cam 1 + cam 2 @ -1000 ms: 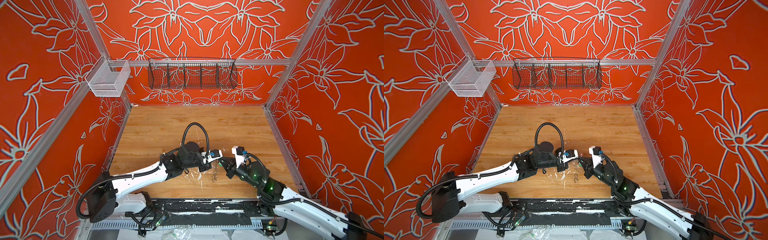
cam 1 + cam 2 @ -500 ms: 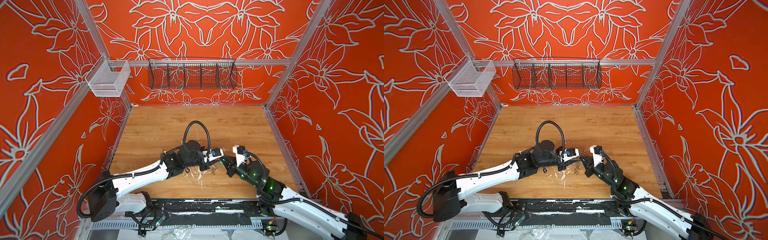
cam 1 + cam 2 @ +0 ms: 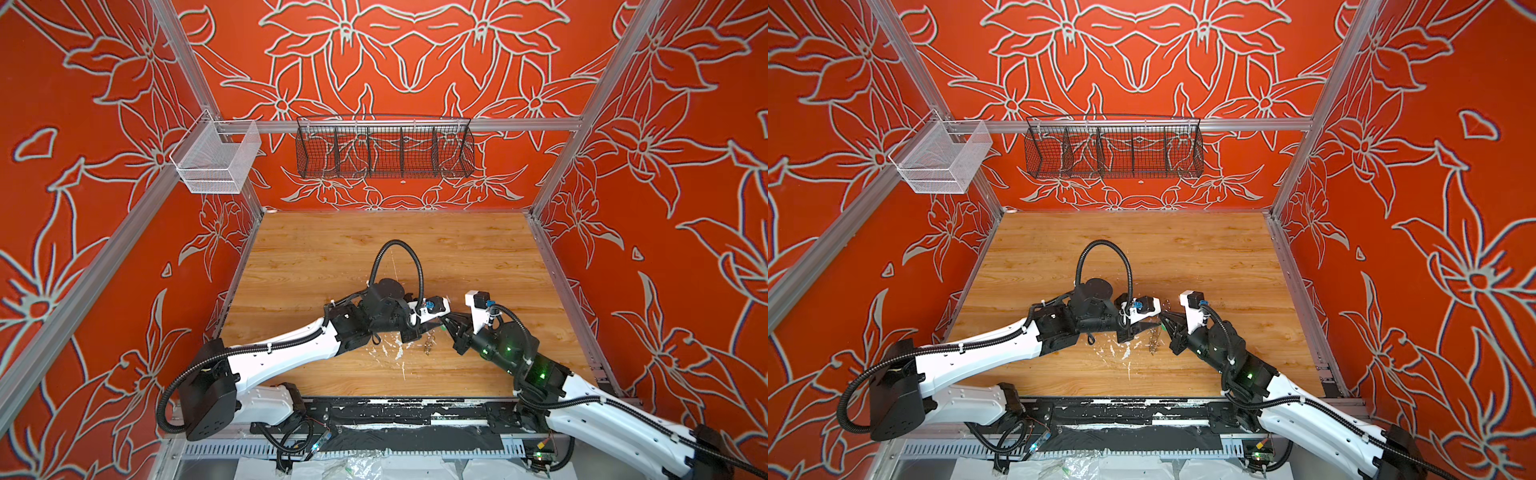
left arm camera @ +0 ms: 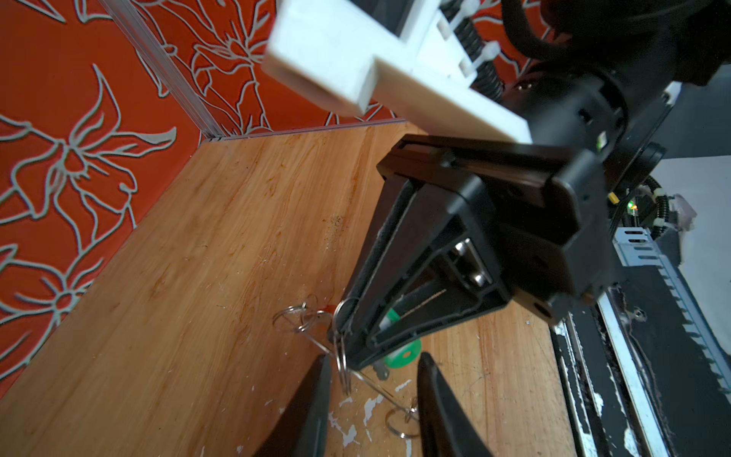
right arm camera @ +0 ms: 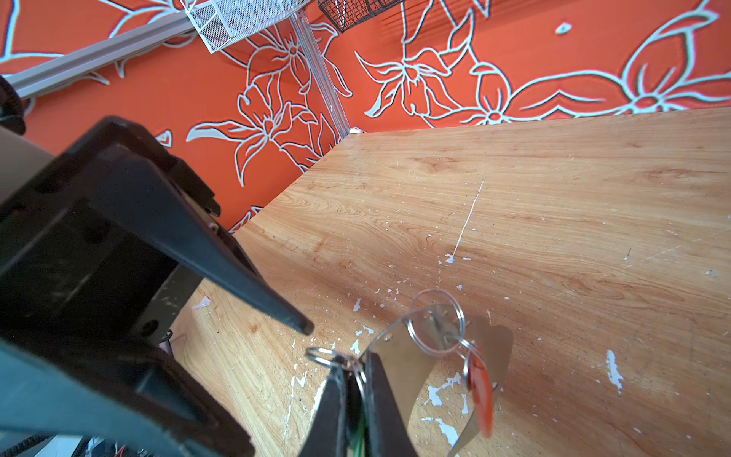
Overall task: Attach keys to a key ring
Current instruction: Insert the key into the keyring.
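Two robot arms meet low over the near middle of a wooden table (image 3: pixel 332 249) inside an orange, flower-patterned enclosure. The right gripper (image 5: pixel 356 362) is pinched together on the rim of the key ring (image 5: pixel 395 364), which hangs from it between the two grippers. An orange-red key tag (image 5: pixel 480 395) dangles from one of its small wire rings. A green key tag (image 4: pixel 405 356) shows just behind the right gripper's fingertips.

The left gripper (image 4: pixel 375 395) has changed: nearly closed a second ago, its jaws now stand apart on either side of the hoop's thin edge. Whether they touch it cannot be told. Both arms sit almost where they were, and the right gripper's clamp is unchanged.
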`<action>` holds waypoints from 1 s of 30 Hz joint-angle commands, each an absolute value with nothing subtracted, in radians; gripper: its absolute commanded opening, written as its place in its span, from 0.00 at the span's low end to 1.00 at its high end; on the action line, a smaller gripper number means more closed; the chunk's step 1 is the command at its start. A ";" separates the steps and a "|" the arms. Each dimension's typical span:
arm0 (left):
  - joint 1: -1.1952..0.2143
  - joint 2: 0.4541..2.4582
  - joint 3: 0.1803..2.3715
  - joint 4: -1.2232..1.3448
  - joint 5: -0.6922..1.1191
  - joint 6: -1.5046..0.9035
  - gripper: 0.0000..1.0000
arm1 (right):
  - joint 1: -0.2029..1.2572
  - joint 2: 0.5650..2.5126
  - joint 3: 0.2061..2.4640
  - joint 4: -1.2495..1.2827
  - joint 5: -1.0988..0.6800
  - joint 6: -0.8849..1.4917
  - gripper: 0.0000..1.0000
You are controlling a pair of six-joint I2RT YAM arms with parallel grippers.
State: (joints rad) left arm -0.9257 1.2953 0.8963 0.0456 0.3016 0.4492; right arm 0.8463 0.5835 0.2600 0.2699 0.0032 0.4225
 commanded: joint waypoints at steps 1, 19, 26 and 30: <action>-0.930 1.308 0.920 0.038 0.316 0.460 0.38 | 0.844 0.572 0.272 0.285 0.016 0.415 0.00; -0.929 1.353 0.957 -0.001 0.286 0.479 0.13 | 0.846 0.569 0.257 0.334 -0.054 0.405 0.00; -0.930 1.323 0.928 0.028 0.277 0.479 0.00 | 0.846 0.573 0.253 0.341 -0.048 0.408 0.00; -0.930 1.284 0.886 0.075 0.279 0.485 0.00 | 0.845 0.575 0.247 0.340 -0.015 0.423 0.00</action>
